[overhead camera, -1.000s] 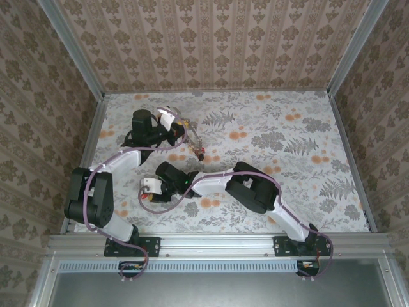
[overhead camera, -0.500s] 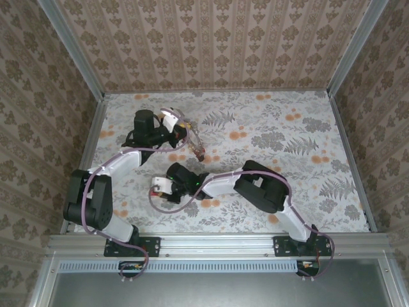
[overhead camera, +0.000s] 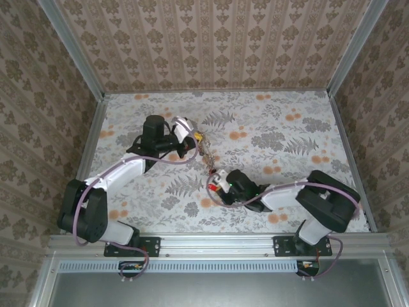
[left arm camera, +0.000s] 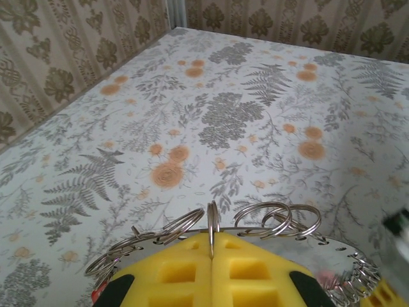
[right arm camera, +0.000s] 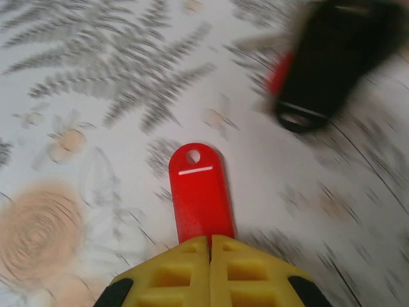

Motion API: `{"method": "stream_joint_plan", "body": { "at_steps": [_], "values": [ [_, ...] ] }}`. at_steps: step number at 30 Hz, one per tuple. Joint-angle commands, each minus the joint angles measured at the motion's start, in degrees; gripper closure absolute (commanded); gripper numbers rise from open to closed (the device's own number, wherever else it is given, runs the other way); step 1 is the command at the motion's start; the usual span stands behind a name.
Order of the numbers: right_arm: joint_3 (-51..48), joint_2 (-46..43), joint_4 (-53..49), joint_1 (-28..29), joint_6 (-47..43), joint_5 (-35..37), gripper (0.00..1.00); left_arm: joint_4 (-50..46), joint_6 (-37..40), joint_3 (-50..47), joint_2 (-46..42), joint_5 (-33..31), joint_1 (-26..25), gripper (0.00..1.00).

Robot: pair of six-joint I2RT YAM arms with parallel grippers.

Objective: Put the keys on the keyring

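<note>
- Red key point(right arm camera: 199, 192) clamped in my R pincer point(right arm camera: 209, 248); plain on R wrist cam, small but visible from top.
- L pincer point(left arm camera: 211, 251) pinches grey toothed keyring point(left arm camera: 326, 252), split rings point(left arm camera: 276, 217) along its far rim.
- Top cam: keyring sits far and slightly left of key, over the table point(overhead camera: 300, 134).

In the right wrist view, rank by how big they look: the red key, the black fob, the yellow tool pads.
Largest: yellow pads and black fob, too alike to rank; the pads are cropped by the frame, the fob blurred.
Smallest: red key.
</note>
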Motion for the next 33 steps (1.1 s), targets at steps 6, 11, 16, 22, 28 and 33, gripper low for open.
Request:
{"method": "stream_joint_plan", "body": {
  "at_steps": [6,11,16,22,28,33],
  "values": [
    [-4.98,-10.24,-10.99,-9.57,18.45,8.66,0.95,-0.18,1.75,-2.54,-6.34,-0.24,-4.04,1.0],
    [-3.6,-11.43,-16.89,-16.23,22.23,6.41,0.94,-4.27,3.77,-2.95,-8.07,1.37,-6.9,1.0],
    [1.78,-11.0,-25.47,-19.62,23.13,-0.02,0.87,-8.56,5.4,-2.72,-8.73,1.78,-10.95,1.0],
    [8.63,-10.42,-37.96,-22.72,24.05,-1.01,0.73,-7.54,4.85,-3.35,-7.94,0.77,-14.56,1.0],
    [15.41,-10.8,-50.57,-24.66,24.7,-0.83,0.6,-4.84,3.15,-4.37,-7.41,0.6,-15.25,1.0],
    [20.39,-5.85,-57.88,-24.71,24.95,-3.61,0.59,-3.93,2.94,-4.8,-7.04,0.35,-15.33,1.0]
  ]
}}
